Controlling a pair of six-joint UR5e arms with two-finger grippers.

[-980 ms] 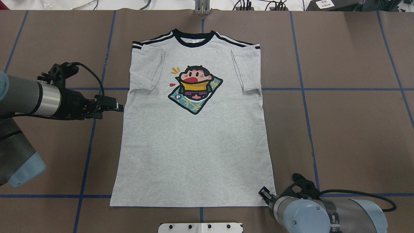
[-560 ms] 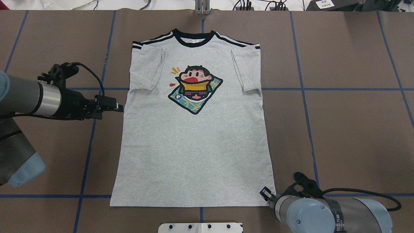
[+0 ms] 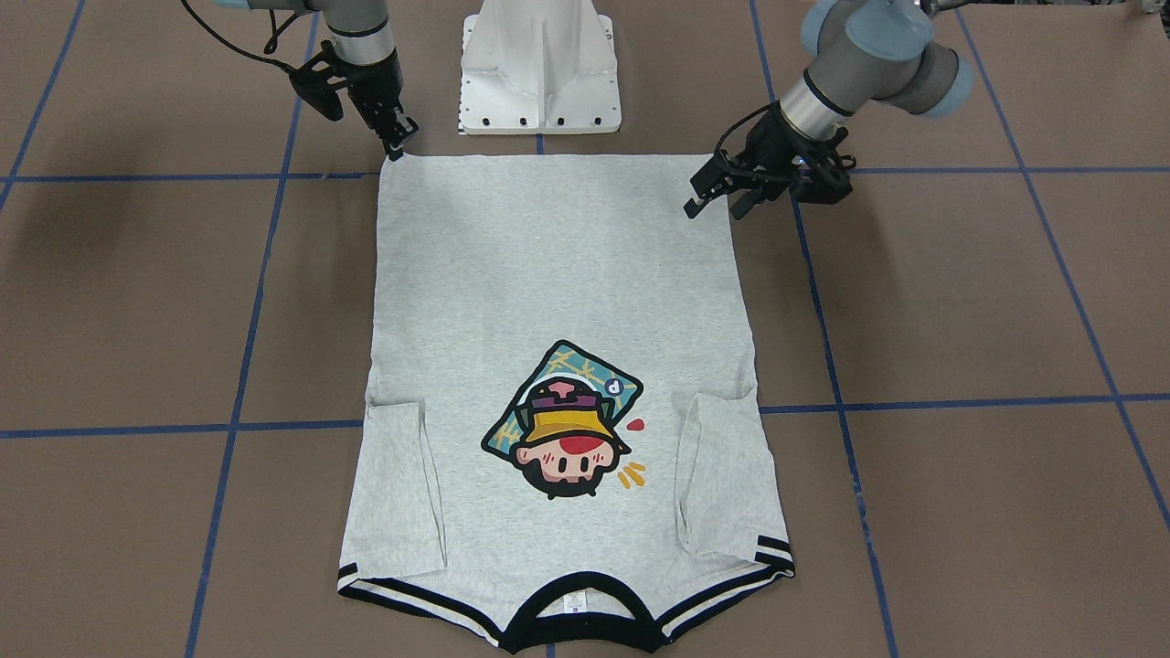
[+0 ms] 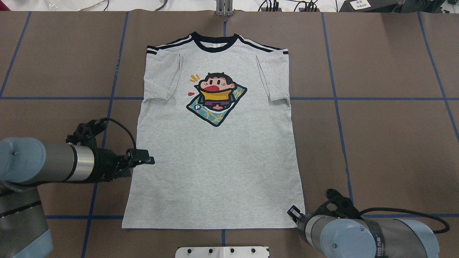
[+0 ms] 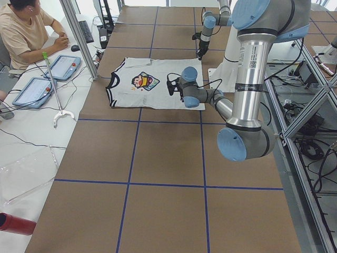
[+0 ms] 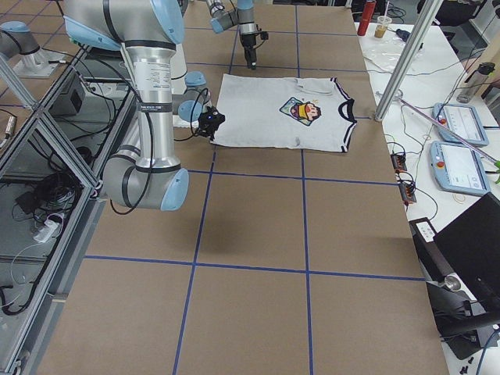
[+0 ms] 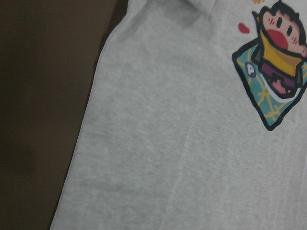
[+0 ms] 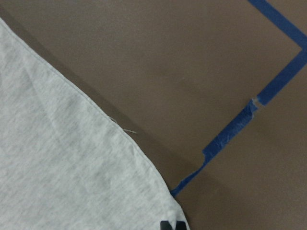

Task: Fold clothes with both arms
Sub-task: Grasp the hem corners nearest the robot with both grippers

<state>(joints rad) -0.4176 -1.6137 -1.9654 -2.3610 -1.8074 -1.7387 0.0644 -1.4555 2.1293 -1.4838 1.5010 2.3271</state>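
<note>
Two arms reach over a brown counter (image 4: 394,143) ruled with blue tape lines (image 4: 337,107). Beyond its far edge a person (image 5: 26,31) sits at a white desk (image 5: 31,121). The grey T-shirt (image 4: 215,161) lies flat mid-counter, front up, with its black collar (image 4: 215,44) toward the far edge, sleeves folded inward and cartoon print (image 4: 216,98) on the chest. The left hand (image 3: 713,206) is at the shirt's left side edge, fingers apart. The right hand (image 3: 395,144) points down at the hem's right corner; its fingers are together.
</note>
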